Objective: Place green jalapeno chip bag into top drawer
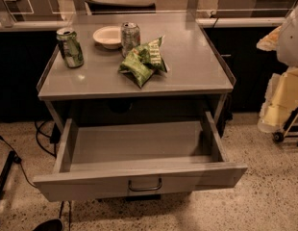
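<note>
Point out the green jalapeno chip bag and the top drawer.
green jalapeno chip bag (142,61), camera view, middle of the foil.
top drawer (139,146), camera view, bare inside floor.
gripper: outside the camera view.

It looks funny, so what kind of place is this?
Probably an office or lab workroom: a grey metal table with an open drawer, cables on a speckled floor. The claw is not in view.

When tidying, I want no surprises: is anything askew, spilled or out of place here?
Nothing spilled. The green jalapeno chip bag lies crumpled on the tabletop beside a can; the top drawer stands open and empty. The gripper is not in view.
</note>
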Tool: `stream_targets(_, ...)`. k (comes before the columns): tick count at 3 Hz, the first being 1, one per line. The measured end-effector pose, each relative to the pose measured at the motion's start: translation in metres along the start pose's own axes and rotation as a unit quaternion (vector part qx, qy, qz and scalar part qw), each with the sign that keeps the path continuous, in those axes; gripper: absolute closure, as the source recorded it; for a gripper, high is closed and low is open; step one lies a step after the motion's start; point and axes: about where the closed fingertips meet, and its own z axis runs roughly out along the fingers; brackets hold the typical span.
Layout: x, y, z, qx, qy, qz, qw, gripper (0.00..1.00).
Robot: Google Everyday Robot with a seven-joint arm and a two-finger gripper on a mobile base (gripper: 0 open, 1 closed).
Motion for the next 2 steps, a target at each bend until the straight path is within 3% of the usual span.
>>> stream_targets(2, -0.015, -0.026, 0.012, 0.0, -0.02, -0.011, 0.9997, 0.0)
